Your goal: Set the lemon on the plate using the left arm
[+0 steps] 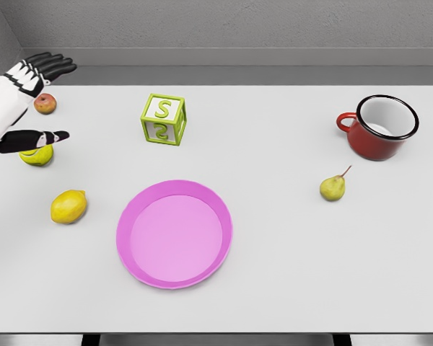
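A yellow lemon (68, 207) lies on the white table at the left, just left of the pink plate (141, 270). Nothing lies on the plate. My left hand (40, 101) hovers at the far left edge, above and behind the lemon, with its black fingers (52, 68) stretched out and the thumb apart. It holds nothing. The right arm is out of sight.
A yellow-green apple (36, 156) sits under the left thumb, and a small red apple (45, 104) lies behind it. A green letter block (163, 119) stands at the back centre. At the right are a red mug (377, 127) and a pear (333, 188).
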